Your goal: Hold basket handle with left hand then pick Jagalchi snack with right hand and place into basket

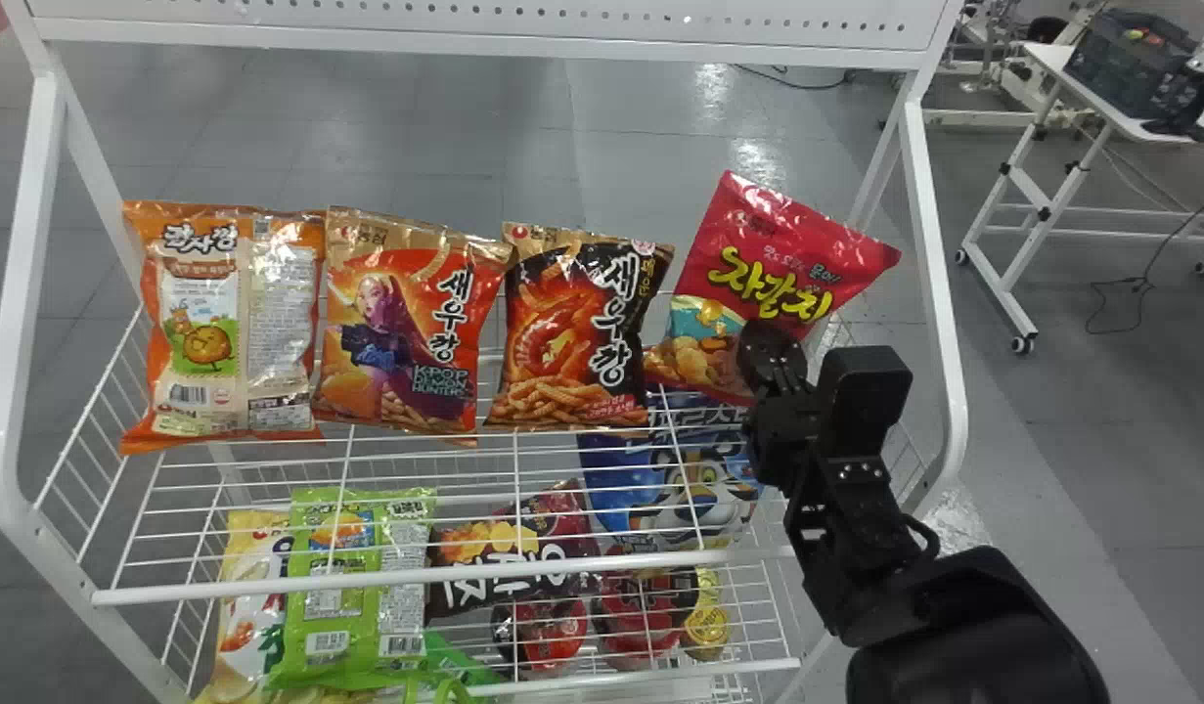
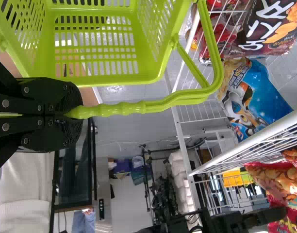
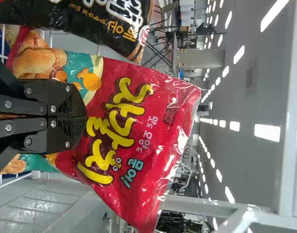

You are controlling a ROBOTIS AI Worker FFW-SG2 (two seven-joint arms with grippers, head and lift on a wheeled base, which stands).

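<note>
Behind right gripper (image 1: pixel 773 360), Jagalchi snack (image 1: pixel 792 240), partly hidden

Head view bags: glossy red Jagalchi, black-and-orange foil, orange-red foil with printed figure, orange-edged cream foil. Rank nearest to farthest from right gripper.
1. Red Jagalchi bag: right side, in right gripper's fingers
2. Black-and-orange bag: right of centre
3. Orange-red bag: left of centre
4. Orange-edged cream bag: far left

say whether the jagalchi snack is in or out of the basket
Out: the right gripper grips the Jagalchi snack at the wire shelf, while the left gripper holds the basket by its handle.
</note>
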